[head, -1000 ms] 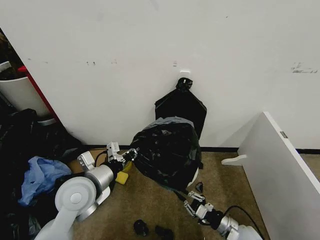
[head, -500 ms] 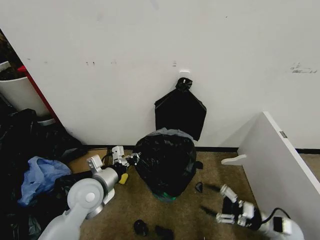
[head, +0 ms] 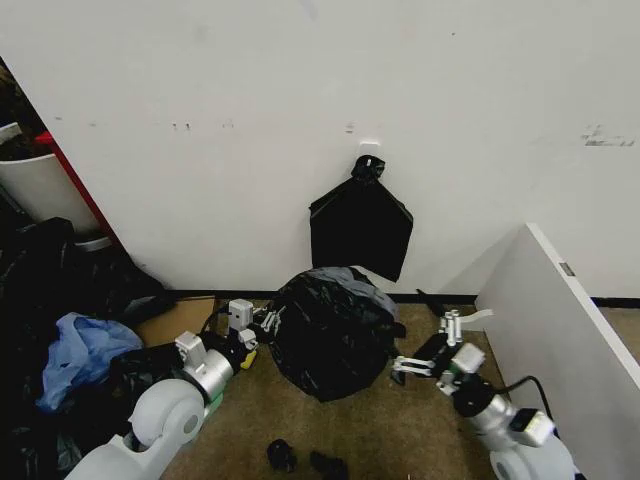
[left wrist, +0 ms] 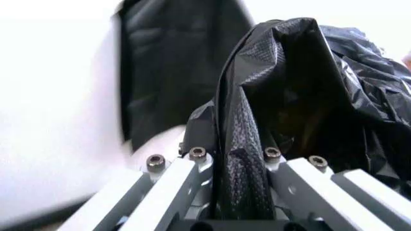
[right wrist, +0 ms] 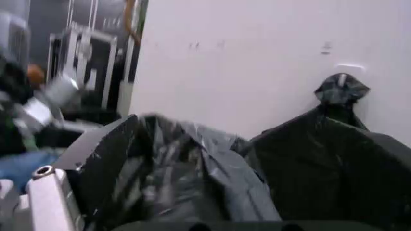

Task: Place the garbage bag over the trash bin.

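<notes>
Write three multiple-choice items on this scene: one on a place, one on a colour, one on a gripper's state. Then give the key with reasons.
1. Where does the flat bag with the knotted top hang?
A. On the wall behind the garbage bag
B. On the white panel
C. On the floor by the blue plastic

2. What colour is the garbage bag?
A. Blue
B. White
C. Black

3. What is the left gripper doing?
A. Open in the air
B. Shut on the garbage bag
C. Holding a yellow thing

Key: 1 A, the head view shows it against the wall above the bag. 2 C, glossy black plastic. 3 B, the left wrist view shows bag plastic pinched between the jaws; the right gripper is open beside the bag.
</notes>
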Tool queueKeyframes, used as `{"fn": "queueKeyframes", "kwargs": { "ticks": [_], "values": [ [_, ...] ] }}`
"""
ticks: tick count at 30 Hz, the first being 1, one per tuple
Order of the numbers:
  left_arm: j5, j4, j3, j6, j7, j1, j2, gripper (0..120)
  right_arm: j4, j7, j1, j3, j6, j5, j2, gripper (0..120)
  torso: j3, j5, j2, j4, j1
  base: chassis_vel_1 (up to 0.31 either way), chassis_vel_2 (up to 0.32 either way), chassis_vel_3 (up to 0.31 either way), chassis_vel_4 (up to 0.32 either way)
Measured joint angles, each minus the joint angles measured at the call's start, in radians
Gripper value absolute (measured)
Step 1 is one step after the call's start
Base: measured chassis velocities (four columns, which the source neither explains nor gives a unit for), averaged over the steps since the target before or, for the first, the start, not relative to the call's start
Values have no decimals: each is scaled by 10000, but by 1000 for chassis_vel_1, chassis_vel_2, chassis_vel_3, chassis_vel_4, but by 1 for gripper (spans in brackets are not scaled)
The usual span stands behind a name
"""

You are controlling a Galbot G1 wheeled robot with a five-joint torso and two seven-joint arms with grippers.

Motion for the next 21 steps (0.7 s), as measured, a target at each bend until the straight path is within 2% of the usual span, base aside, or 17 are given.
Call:
{"fn": "queueKeyframes", "kwargs": {
  "ticks": [2, 4, 8, 12, 14, 15, 21],
  "values": [
    [447, 87, -85, -622, 772, 135, -1, 5, -167, 545, 183, -185, -108, -710, -43, 100, 0, 1, 0, 1, 0, 0, 0, 0, 0],
    [735, 112, -135, -903, 1053, 225, -9, 5, -296, 810, 284, -292, -143, -1044, -41, 100, 0, 1, 0, 1, 0, 0, 0, 0, 0],
    [955, 140, -190, -1020, 1166, 276, -22, 5, -473, 918, 351, -284, -75, -1690, 15, 91, 0, 2, 0, 1, 0, 0, 0, 0, 0],
    [1102, 237, -209, -1013, 1158, 235, -49, 5, -612, 1022, 311, 223, 142, -2989, 98, 75, 0, 2, -2, 0, 0, 0, 0, 0, 0],
    [1148, 349, -198, -1001, 1119, 190, -87, 5, -620, 1139, 250, 329, 159, -3163, 87, 67, 0, 2, -2, -1, 0, 0, 0, 0, 0],
    [1148, 349, -198, -1001, 1119, 190, -87, 5, -620, 1139, 250, 329, 159, -3163, 87, 67, 0, 2, -2, -1, 0, 0, 0, 0, 0],
    [1157, 468, -147, -888, 1075, 138, -158, 5, -888, 940, 254, 591, 252, -3086, 2, 41, 0, 2, -2, -1, 0, 0, 0, 0, 0]
  ]
}}
